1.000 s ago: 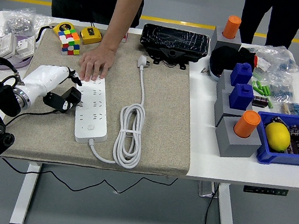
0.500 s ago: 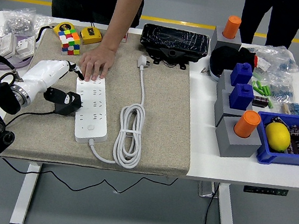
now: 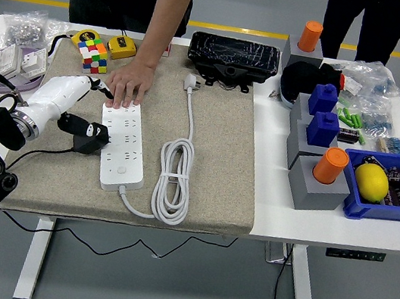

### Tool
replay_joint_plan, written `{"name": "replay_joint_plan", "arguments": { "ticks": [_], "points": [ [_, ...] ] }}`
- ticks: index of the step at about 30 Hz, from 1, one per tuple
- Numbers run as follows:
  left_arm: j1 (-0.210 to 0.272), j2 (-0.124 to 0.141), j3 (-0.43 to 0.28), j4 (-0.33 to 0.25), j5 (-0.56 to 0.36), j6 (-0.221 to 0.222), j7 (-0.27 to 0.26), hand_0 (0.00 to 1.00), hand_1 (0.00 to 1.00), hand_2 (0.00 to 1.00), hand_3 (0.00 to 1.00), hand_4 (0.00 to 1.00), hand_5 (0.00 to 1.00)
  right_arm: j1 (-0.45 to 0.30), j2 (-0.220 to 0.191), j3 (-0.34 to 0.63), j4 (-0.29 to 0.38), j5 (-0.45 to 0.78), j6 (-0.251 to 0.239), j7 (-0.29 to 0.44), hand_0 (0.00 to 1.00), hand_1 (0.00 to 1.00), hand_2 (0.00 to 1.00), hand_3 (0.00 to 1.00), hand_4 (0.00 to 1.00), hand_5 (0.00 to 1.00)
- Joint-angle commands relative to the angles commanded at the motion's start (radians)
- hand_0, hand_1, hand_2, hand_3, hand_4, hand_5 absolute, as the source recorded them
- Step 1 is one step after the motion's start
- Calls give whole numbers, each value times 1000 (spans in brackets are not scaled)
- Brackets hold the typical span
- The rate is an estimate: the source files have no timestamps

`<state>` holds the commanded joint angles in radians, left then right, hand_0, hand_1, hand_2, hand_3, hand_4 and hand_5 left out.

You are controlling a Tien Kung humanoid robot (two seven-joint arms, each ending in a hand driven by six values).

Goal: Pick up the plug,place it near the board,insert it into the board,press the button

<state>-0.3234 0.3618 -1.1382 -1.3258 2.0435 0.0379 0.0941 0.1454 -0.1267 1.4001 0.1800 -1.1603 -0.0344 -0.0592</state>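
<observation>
The left hand [image 3: 76, 110] is reaching in from the left over the mat [image 3: 212, 167], its fingers clamped on the black plug [image 3: 88, 135], which is sitting just beside the left edge of the white board [image 3: 122, 147], touching or nearly so. A person's hand [image 3: 127, 84] is pressing flat on the board's far end. The board's white cable [image 3: 173, 182] is lying coiled to its right on the mat. Further right on the table [image 3: 267, 207], grey blocks with blue and orange pegs are standing beside a blue bin [image 3: 382, 208] holding a lemon [image 3: 371, 180].
</observation>
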Motion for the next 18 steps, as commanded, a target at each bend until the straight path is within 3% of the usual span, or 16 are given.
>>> {"name": "replay_joint_plan", "arguments": {
  "ticks": [4,7,8,11,13,14,18],
  "points": [
    [9,-12,-30,-18,-35,17,-13,631,796,778,681,949,179,1,0,-2,0,2,0,0,818,762,744,785,998,998],
    [41,-52,-83,-39,-126,96,-55,631,796,778,681,949,179,1,0,-2,0,1,0,1,818,762,744,785,998,998],
    [61,-74,-107,-58,-166,136,-55,756,848,820,821,998,820,0,1,-1,0,1,0,1,818,762,744,785,998,998],
    [99,-113,-144,-105,-177,208,-26,756,848,820,821,998,820,-1,2,2,0,-1,0,1,818,762,744,785,998,998],
    [144,-145,-164,-162,-160,268,35,756,848,820,821,998,820,-4,3,3,0,-2,0,1,818,762,744,785,998,998],
    [174,-157,-165,-205,-136,305,87,823,878,853,844,998,998,-5,4,5,0,-3,1,1,818,761,745,784,998,998],
    [254,-166,-154,-310,-94,341,225,823,878,853,844,998,998,-7,4,7,0,-4,1,2,818,761,745,784,998,998]
  ]
}}
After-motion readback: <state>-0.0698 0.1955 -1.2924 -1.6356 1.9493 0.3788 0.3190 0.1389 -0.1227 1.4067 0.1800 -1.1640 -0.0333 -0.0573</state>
